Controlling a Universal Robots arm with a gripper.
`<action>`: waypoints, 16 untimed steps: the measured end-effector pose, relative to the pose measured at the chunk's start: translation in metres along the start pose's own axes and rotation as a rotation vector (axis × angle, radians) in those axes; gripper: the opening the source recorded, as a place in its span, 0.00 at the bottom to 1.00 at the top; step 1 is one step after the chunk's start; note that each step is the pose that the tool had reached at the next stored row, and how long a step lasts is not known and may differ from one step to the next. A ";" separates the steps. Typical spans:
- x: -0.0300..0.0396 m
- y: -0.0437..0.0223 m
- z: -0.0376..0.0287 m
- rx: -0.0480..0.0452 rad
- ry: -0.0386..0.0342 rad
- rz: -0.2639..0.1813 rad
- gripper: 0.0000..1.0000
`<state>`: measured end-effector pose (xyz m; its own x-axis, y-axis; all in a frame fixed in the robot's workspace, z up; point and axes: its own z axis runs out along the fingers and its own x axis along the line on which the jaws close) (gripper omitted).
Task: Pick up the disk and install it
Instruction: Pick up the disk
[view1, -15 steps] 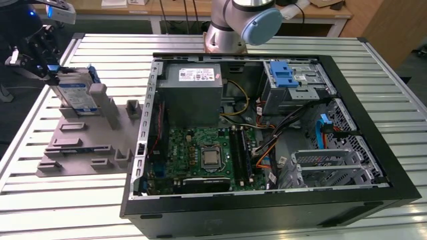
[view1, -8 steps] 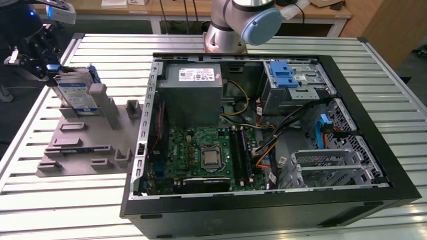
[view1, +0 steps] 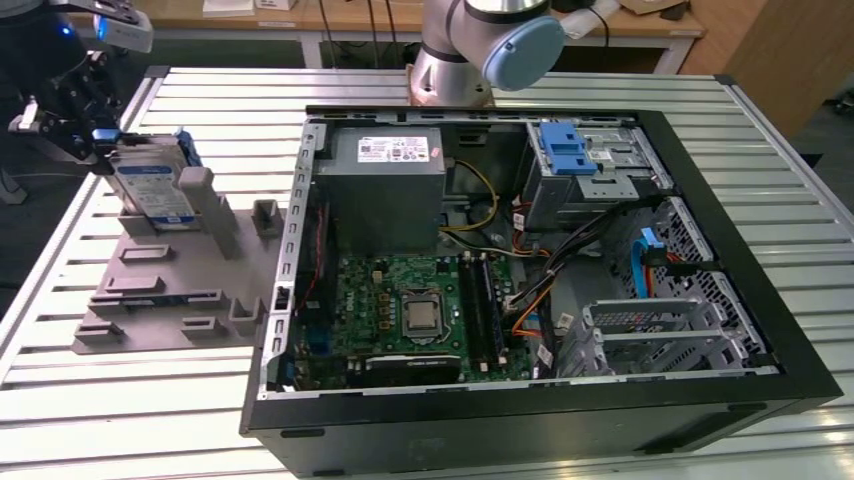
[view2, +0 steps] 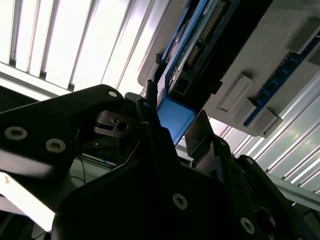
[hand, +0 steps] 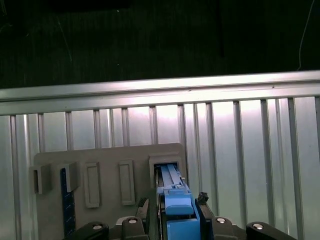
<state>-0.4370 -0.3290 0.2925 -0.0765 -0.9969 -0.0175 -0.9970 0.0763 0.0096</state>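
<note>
Working on the pick-up part of the job. Holding the end effector (view1: 100, 140) right at the top edge of the disk (view1: 147, 188), at the exterior view's left. Seeing the disk standing up on its thin side in a slot of the grey holder (view1: 160, 300), with the holder lying flat on the tabletop (view1: 134, 410) just beside the open computer case (view1: 534, 440). Seeing the blue frame of the disk sitting in the middle of the end effector in both wrist views. Not being able to tell whether squeezing the disk or only sitting around it. Judging the disk as not lifted yet, resting down in its slot. Doing this step well likely meaning keeping the blue frame right in the middle, getting a firm and even grip on both flat sides, and lifting straight along the slot, not sideways, to avoid rubbing or jamming on the holder walls. Going slowly too, in case of the holder tipping or sliding. Being well apart from the silver drive cage (view1: 587, 160) inside the case.
</note>
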 end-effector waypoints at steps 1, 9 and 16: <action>0.0000 0.0000 0.0003 -0.0013 0.0001 0.000 0.49; 0.0000 -0.0010 0.0015 -0.0030 0.0001 0.000 0.49; -0.0001 -0.0015 0.0016 -0.0033 0.0001 0.000 0.49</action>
<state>-0.4356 -0.3290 0.2909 -0.0765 -0.9969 -0.0173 -0.9970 0.0763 0.0128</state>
